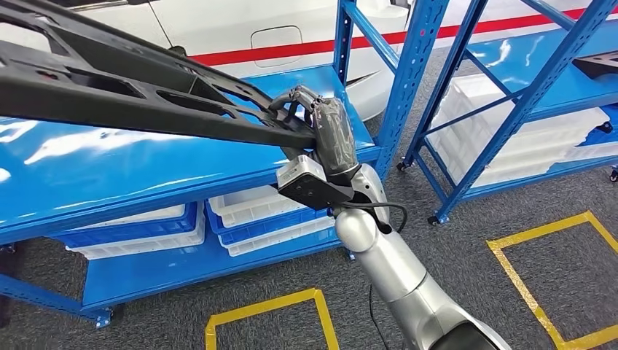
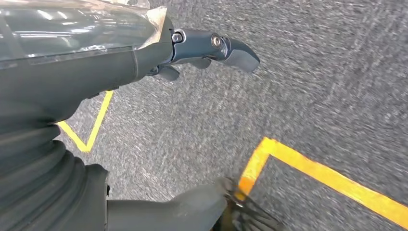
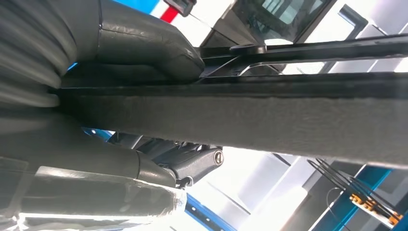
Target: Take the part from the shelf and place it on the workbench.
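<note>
Several white trays (image 1: 251, 206) nested in blue bins (image 1: 240, 235) under shelf (image 1: 146, 164).

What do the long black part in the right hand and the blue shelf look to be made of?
Black part: probably moulded plastic or composite, matte. It has ribbed cut-outs, and the right wrist view shows a grainy texture; it could also be coated metal. The right hand grips one end of it.
Blue shelf: likely painted sheet metal. The deck is glossy with bright reflections, and the uprights are perforated.

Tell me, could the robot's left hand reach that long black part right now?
Probably not: the left hand hangs over the grey floor, while the right hand grips the black part.
</note>
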Controlling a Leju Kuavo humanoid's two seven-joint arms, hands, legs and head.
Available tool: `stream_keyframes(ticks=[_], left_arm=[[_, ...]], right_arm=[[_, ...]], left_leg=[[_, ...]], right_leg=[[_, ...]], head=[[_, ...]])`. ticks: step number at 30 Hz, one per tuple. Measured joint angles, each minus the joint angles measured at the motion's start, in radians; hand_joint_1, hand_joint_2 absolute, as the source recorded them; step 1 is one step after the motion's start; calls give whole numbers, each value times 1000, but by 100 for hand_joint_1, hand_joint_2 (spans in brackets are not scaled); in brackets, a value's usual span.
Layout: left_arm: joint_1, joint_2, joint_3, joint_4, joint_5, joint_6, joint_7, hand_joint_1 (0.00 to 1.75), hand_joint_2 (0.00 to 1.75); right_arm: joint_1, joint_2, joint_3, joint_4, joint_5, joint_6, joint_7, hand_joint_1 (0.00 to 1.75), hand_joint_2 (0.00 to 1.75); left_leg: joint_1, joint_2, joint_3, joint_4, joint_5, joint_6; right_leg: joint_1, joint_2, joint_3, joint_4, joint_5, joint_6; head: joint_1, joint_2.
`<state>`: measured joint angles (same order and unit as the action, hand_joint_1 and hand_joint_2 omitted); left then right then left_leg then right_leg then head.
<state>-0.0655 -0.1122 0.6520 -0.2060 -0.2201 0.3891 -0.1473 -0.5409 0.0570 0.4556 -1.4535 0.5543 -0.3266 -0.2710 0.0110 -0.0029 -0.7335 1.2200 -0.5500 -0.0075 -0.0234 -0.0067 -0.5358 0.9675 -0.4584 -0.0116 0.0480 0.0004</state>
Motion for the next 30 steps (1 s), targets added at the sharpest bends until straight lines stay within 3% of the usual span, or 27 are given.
stream_keyframes(ticks=[1,2,3,4,6,8,10,11,13,15,16,17,18,19,20,22,23,24,25,26,27,30], left_arm=[[0,0,0,0,-1,0,-2,0,175],[0,0,0,0,-3,0,-5,0,175],[0,0,-1,0,-5,0,-9,0,175],[-1,0,-1,0,-7,0,-12,0,175],[-3,1,-3,0,-10,1,-16,0,175],[-6,1,-3,0,-12,3,-17,0,175],[-5,1,-4,0,-14,6,-16,0,175],[-5,0,-4,0,-14,8,-16,0,175],[-5,-1,-4,0,-13,8,-16,0,175],[-5,0,-3,0,-13,9,-16,0,175],[-5,0,-3,0,-13,10,-15,0,175],[-5,-1,-3,0,-14,11,-15,0,175],[-5,-1,-3,0,-14,12,-15,0,175],[-5,-2,-3,0,-15,13,-14,0,175],[-6,-3,-3,0,-17,14,-14,0,175],[-5,-4,-4,0,-23,17,-12,0,175],[-5,-4,-4,0,-27,17,-12,0,175],[-5,-4,-4,0,-31,18,-11,0,175],[-4,-3,-5,0,-35,17,-10,0,175],[-3,-2,-6,0,-38,15,-10,0,175],[-2,-2,-7,0,-42,13,-10,0,175],[-1,0,-13,0,-56,6,-8,0,175]], right_arm=[[9,0,0,-4,5,-1,-2,175,175],[20,-2,-1,-9,12,-2,-4,175,175],[31,-3,-1,-16,19,-3,-5,175,175],[41,-5,-1,-25,27,-3,-6,175,175],[53,-7,-2,-42,36,-4,-8,175,175],[61,-8,-5,-55,37,-5,-10,175,175],[71,-10,-10,-61,35,-5,-11,175,175],[76,-11,-12,-63,35,-5,-11,175,175],[83,-14,-17,-66,34,-5,-11,175,175],[88,-17,-20,-68,34,-5,-11,175,175],[91,-18,-21,-68,34,-4,-11,175,175],[95,-19,-22,-69,34,-4,-11,175,175],[98,-20,-23,-69,34,-2,-10,175,175],[100,-20,-24,-70,34,0,-10,175,175],[101,-19,-25,-74,34,1,-9,175,175],[103,-18,-26,-85,36,2,-6,175,175],[104,-17,-28,-92,37,3,-3,175,175],[107,-16,-31,-97,38,3,0,175,175],[112,-16,-34,-102,38,4,4,175,175],[117,-17,-39,-106,38,5,9,175,175],[123,-17,-44,-111,38,8,14,175,175],[145,-17,-61,-127,47,16,26,175,175]], left_leg=[[5,0,-4,50,-13,-6],[10,0,6,76,-8,-12],[15,1,38,55,15,-17],[21,1,87,0,39,-22],[26,-3,192,-139,50,-26],[21,-9,233,-208,33,-18],[15,-7,221,-215,40,3],[12,-5,212,-216,50,19],[8,0,187,-219,75,47],[1,1,155,-219,99,59],[-3,2,139,-218,112,61],[-7,2,122,-217,125,62],[-10,3,107,-217,137,63],[-14,2,93,-217,149,62],[-16,2,82,-216,160,61],[-21,1,68,-217,181,55],[-22,1,66,-218,191,51],[-21,1,64,-220,201,46],[-19,1,63,-223,209,40],[-17,0,58,-217,201,34],[-13,-1,50,-199,174,27],[0,0,8,-36,15,6]], right_leg=[[-1,-1,-13,1,9,3],[-2,-1,-26,3,19,7],[-5,-1,-38,6,26,13],[-8,-1,-50,12,32,18],[-8,-1,-70,27,41,31],[-4,-1,-82,36,52,49],[-3,-1,-90,36,63,69],[-3,0,-100,46,53,71],[-5,1,-137,116,-14,60],[-4,2,-177,250,-97,50],[-3,3,-187,311,-118,53],[0,3,-181,343,-117,59],[4,3,-157,340,-101,65],[7,3,-115,297,-78,67],[12,3,-58,229,-64,64],[23,3,49,73,-75,44],[28,4,77,24,-86,35],[32,4,86,0,-90,29],[27,4,80,-3,-83,24],[23,2,75,-5,-73,18],[17,-1,67,-6,-61,9],[11,-6,31,-7,-23,-9]], head=[[0,0],[0,0],[0,0],[0,0],[-1,0],[0,0],[0,0],[0,0],[3,0],[7,0],[7,0],[7,0],[7,0],[7,0],[6,0],[5,0],[4,0],[2,0],[1,0],[1,0],[0,0],[-4,0]])
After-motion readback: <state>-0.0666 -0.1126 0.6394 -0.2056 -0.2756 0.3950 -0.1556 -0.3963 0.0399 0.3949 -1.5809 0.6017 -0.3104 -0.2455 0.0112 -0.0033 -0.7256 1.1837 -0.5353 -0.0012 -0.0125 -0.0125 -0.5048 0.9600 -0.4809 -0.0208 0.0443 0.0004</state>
